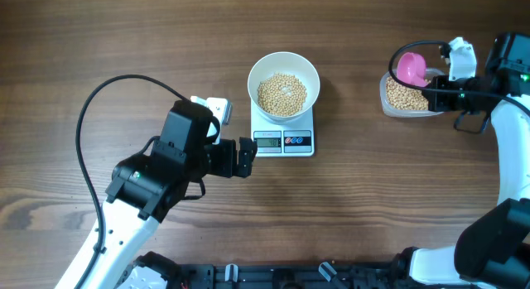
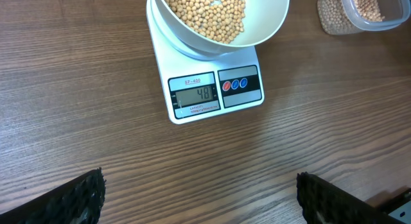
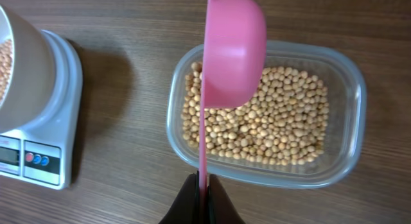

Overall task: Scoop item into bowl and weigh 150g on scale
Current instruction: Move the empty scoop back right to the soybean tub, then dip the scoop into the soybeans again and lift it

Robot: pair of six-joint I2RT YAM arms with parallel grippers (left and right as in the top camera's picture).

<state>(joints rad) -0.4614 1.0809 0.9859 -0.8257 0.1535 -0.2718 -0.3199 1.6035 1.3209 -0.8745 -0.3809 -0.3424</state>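
A white bowl (image 1: 284, 65) holding beige beans (image 1: 281, 93) stands on the white scale (image 1: 284, 141), whose display reads 48 in the left wrist view. My left gripper (image 1: 245, 158) is open just left of the scale's front, its fingertips (image 2: 77, 198) wide apart over bare wood. My right gripper (image 3: 202, 185) is shut on the thin handle of a pink scoop (image 3: 232, 47). The scoop hangs turned on edge above a clear tub (image 3: 350, 108) with more beans (image 3: 282, 124) in it. In the overhead view the pink scoop (image 1: 411, 68) is over the tub (image 1: 389, 103) at the right.
The wooden table (image 1: 373, 206) carries only the scale and the tub. The left arm's black cable (image 1: 99, 98) loops over the table's left side. The right arm (image 1: 505, 156) runs along the right edge.
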